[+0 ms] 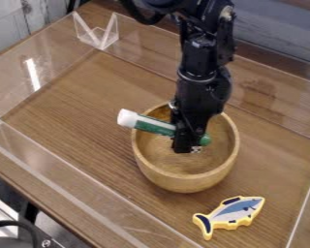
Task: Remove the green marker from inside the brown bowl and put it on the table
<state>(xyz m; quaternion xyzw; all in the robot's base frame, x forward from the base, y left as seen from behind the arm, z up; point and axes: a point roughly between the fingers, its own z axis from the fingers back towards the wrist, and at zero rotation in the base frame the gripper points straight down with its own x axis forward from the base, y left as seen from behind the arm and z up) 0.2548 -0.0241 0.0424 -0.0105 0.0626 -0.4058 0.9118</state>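
Note:
The brown bowl (184, 165) sits on the table (80, 107), right of the middle. Across its rim lies the green marker (150, 126), its white end poking out over the left edge. My gripper (186, 145) points straight down into the bowl, shut on the green marker near its cap end. The black arm hides part of the marker next to the cap end.
A blue and yellow toy fish (229, 215) lies on the table in front of the bowl, to the right. Clear acrylic walls (28, 68) run along the table's edges. A clear acrylic stand (96, 31) is at the back left.

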